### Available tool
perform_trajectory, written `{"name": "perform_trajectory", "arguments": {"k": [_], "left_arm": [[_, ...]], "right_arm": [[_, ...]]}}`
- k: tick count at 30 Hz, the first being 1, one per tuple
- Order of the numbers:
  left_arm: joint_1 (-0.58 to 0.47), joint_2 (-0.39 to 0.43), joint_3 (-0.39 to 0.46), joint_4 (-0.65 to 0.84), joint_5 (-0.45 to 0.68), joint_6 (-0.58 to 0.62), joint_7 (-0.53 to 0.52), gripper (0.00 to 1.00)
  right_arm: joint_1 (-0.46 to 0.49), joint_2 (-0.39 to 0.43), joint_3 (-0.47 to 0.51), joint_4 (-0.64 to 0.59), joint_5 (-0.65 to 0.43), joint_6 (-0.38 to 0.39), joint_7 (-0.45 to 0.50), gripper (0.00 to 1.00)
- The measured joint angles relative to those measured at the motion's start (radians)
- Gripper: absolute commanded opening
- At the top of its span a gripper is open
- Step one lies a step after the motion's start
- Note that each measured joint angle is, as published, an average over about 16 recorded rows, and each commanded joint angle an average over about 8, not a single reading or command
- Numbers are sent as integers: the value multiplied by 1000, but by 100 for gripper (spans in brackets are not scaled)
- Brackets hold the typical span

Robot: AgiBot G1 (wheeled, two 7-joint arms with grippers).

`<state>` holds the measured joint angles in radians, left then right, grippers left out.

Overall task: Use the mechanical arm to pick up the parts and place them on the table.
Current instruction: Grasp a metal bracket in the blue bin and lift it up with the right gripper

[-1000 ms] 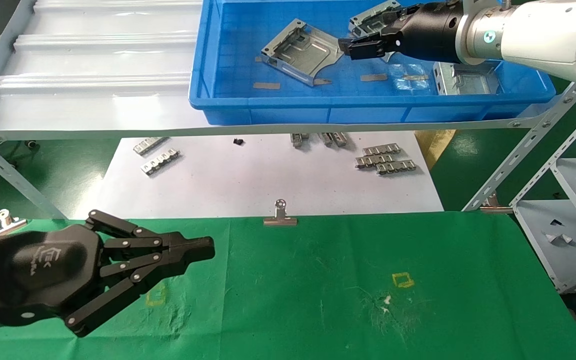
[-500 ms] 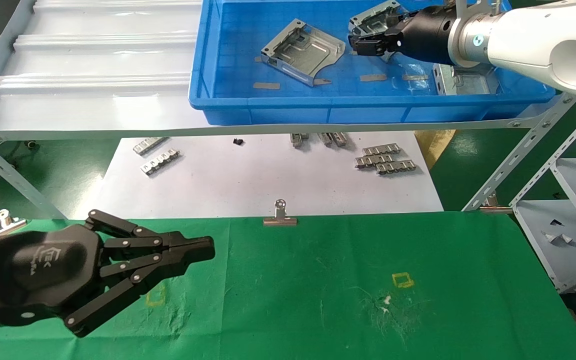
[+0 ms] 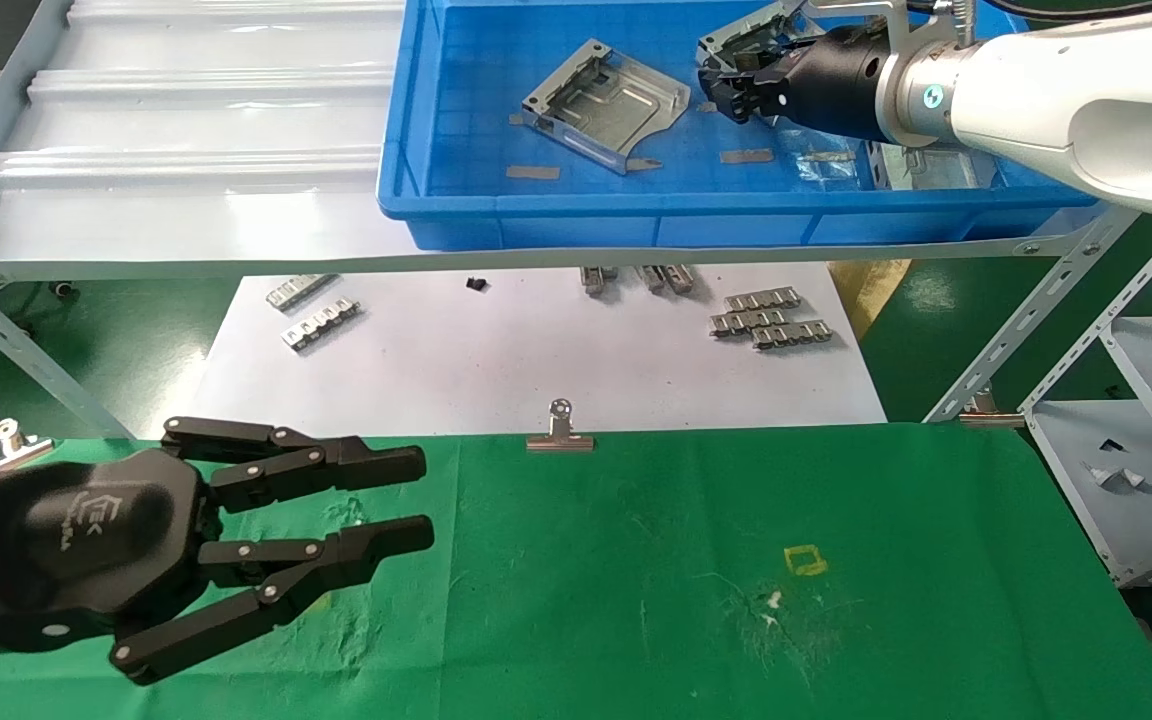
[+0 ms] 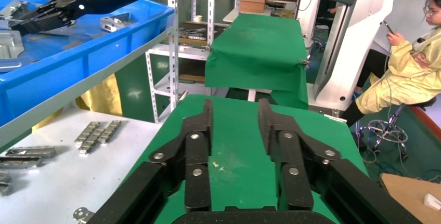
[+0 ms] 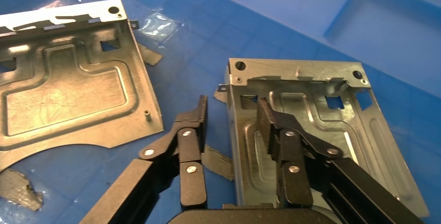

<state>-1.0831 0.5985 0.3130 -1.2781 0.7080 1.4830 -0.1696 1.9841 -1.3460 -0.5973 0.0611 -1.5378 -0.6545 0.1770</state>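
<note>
the left gripper [image 3: 421,502], with a white logo on its black body whose letters are too small to read, hovers over the near left of the green table [image 3: 696,560]; its jaws now stand apart, where half a second ago they were pressed together. the left wrist view looks through that gap at the cloth and shows a person in yellow seated far off, hidden from the head camera. further right, a binder clip [image 3: 560,432] sits at the table's far edge and grey metal strips [image 3: 766,320] lie on the white sheet [image 3: 536,350]. above, in the blue tray [image 3: 536,215], one part [image 3: 604,102] lies flat. the right gripper [image 3: 736,85] has pushed deeper into the tray to a second part [image 3: 751,35]; only its wrist view shows the jaws open astride that bracket's [image 5: 312,130] folded rim, one finger [image 5: 273,128] inside, the other outside. a third part [image 3: 926,165] lies behind the right arm.
</note>
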Motion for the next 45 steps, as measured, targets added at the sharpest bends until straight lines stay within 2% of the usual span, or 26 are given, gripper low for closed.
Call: {"name": "perform_trajectory", "arguments": {"k": [12,19,22,26,35,40,45], "left_arm": [[0,0,0,0,0,0,0,100],[0,0,1,0,0,0,0,100],[0,0,1,0,-1,0,0,100],[0,0,1,0,-1,0,0,100],[0,-1,1,0,-1,-1,1,100],[0,-1,1,0,-1,-1,1,100],[0,-1,2,0,-1,-1,1,100]], "right_arm": [[-5,3,-12,31,1,-12,1,0],[18,41,4,53,33,-89,-26,0],[33,73,17,67,57,-162,-47,0],[58,126,31,94,84,-297,-85,0],[80,277,45,207,146,-694,-178,0],[46,377,13,346,218,-856,-192,0],[-22,511,-65,547,342,-940,-174,0]]}}
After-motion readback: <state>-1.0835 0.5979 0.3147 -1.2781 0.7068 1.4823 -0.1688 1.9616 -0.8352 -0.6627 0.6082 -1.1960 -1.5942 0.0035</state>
